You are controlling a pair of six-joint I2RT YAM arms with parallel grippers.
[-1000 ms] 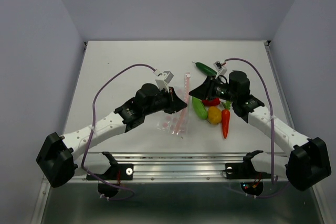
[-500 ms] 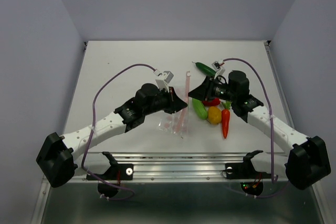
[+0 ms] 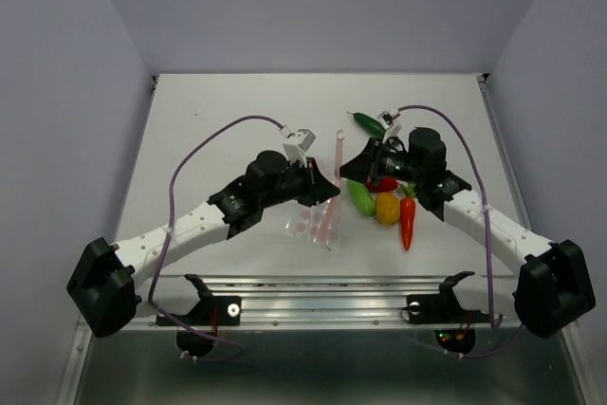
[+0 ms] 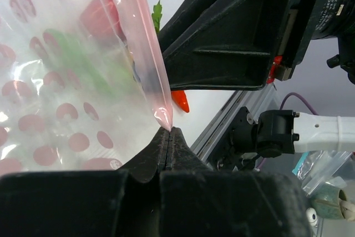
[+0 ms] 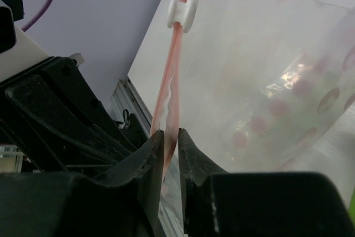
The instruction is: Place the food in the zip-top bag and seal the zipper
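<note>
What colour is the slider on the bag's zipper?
The slider is white, riding the pink zipper; clearest in the right wrist view.

My left hand [image 4: 169,130] pinched one end of the pale pink zipper [image 5: 171,84], and the strip ran between my right hand's [image 5: 170,134] fingers. The clear, pink-dotted zip-top bag [image 3: 308,223] sat crinkled between both hands. The food [image 3: 387,207] lay clustered just beside my right hand, unbagged.

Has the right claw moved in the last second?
Yes. The right claw has edged slightly left, toward the pink zipper strip, judged against the dark green cucumber, which has not shifted.
</note>
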